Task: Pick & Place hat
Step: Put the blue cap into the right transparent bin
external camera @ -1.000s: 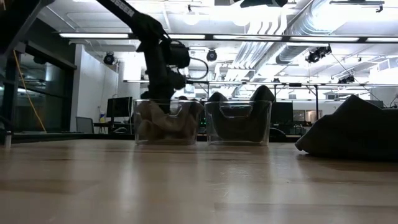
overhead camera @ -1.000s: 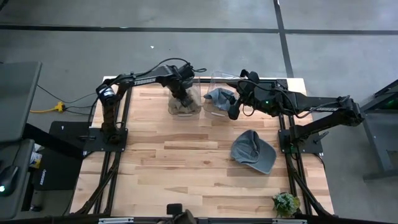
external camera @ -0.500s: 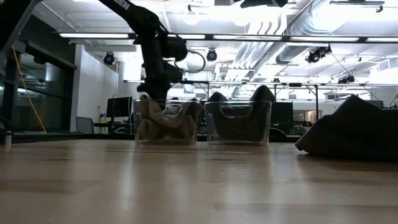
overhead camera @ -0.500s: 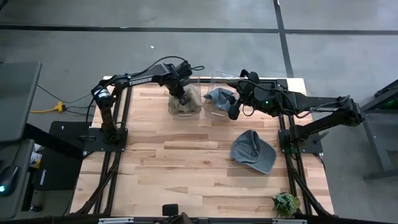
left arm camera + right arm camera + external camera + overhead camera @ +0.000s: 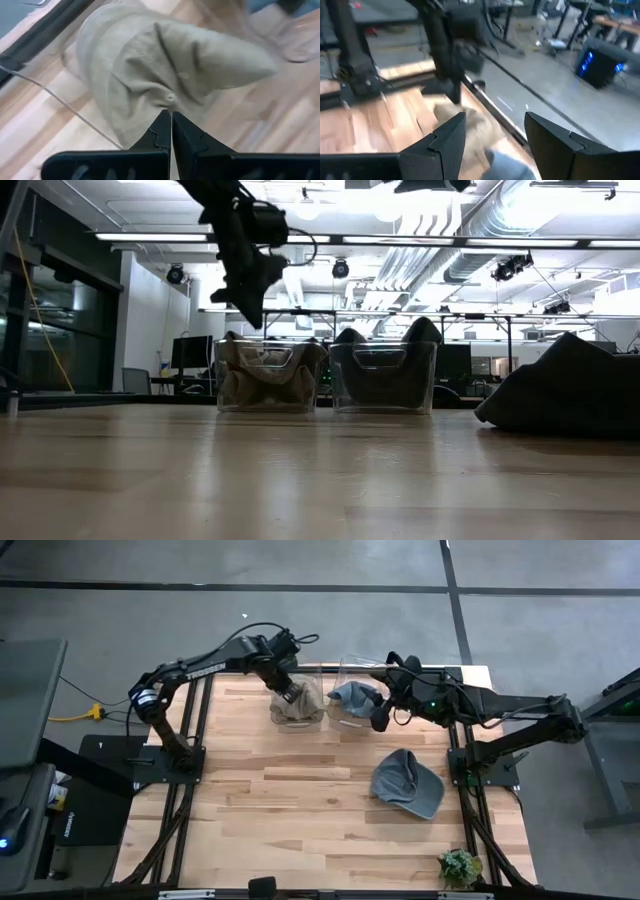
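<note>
A tan hat [image 5: 296, 712] lies crumpled in the left clear bin [image 5: 225, 375]. My left gripper [image 5: 250, 315] hangs shut just above that bin; in the left wrist view its shut fingertips [image 5: 170, 116] point down at the tan hat [image 5: 165, 65]. A blue-grey hat [image 5: 352, 695] sits in the right clear bin [image 5: 432, 375]. A grey cap [image 5: 405, 783] lies flat on the table, right of centre. My right gripper [image 5: 379, 718] hovers open beside the right bin, fingers about half apart [image 5: 495, 120].
The two bins stand side by side at the table's far edge. A small green plant [image 5: 460, 867] sits at the near right corner. The wooden table [image 5: 280, 810] is bare across its middle and left. The arm bases flank both sides.
My left gripper has risen out of the left bin and now hangs above its rim, drawn slightly toward the far left. The tan hat has stayed in the bin. My right arm has kept still.
</note>
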`<control>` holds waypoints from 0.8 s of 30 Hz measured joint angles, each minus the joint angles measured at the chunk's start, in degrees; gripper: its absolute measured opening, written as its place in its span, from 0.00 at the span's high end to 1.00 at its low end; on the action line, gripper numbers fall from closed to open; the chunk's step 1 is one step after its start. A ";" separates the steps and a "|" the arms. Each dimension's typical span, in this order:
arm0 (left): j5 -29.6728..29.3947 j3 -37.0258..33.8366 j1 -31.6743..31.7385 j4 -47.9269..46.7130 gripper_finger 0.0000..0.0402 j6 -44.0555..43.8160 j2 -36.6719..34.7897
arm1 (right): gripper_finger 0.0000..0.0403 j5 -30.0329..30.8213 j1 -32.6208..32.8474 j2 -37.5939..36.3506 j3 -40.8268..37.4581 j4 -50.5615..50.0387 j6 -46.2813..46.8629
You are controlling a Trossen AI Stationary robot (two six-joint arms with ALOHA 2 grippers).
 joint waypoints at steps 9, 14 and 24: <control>12.39 0.00 -1.40 7.68 1.00 -7.16 -3.38 | 0.51 -1.84 -2.94 -0.21 -0.55 -13.70 9.54; 18.57 0.00 -4.72 12.40 1.00 -9.73 -4.15 | 0.51 -5.17 -5.19 -1.67 -1.99 -17.98 12.74; 25.36 -0.02 -7.30 16.27 1.00 -15.24 -10.53 | 0.51 -13.50 -6.35 -7.91 -10.22 -18.64 15.92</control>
